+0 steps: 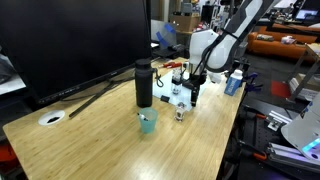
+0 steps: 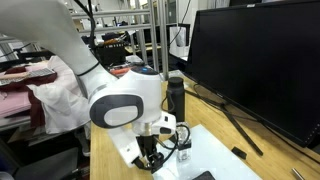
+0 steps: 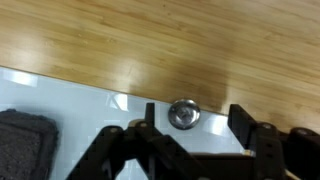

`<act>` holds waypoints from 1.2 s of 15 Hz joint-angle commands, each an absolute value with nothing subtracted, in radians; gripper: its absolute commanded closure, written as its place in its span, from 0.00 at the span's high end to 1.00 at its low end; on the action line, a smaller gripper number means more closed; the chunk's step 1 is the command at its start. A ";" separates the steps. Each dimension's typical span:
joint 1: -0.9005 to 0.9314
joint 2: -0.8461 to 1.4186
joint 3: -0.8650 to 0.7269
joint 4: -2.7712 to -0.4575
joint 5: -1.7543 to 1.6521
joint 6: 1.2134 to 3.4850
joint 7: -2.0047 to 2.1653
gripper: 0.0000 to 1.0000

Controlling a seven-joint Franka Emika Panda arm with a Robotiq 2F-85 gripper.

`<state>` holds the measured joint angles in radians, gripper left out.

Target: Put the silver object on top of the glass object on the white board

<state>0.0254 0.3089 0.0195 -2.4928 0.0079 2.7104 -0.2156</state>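
Observation:
The white board [image 3: 60,105] lies on the wooden table; it also shows in both exterior views [image 1: 176,103] [image 2: 215,160]. A small clear glass object [image 2: 184,153] stands on the board near its edge, also seen in an exterior view [image 1: 181,113]. In the wrist view a round silver object [image 3: 183,114] shows from above, at the board's edge. I cannot tell whether the glass is under it. My gripper [image 3: 197,120] is open and empty, just above the board; the silver object sits near one finger. The gripper also shows in both exterior views [image 1: 193,93] [image 2: 150,158].
A black bottle [image 1: 144,84] and a teal cup [image 1: 148,122] stand mid-table. A small round white disc [image 1: 51,118] lies near the table's left edge in an exterior view. A large dark monitor [image 1: 70,45] fills the back. A dark grey pad [image 3: 25,142] lies on the board.

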 commanded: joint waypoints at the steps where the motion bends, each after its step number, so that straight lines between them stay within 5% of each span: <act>1: -0.010 0.321 0.048 -2.485 0.028 2.726 -0.221 0.53; 9: -0.012 0.321 0.052 -2.483 0.026 2.723 -0.225 0.21; 10: -0.011 0.321 0.052 -2.483 0.025 2.723 -0.224 0.04; 18: 0.039 0.243 -0.021 -2.528 -0.106 2.687 -0.123 0.03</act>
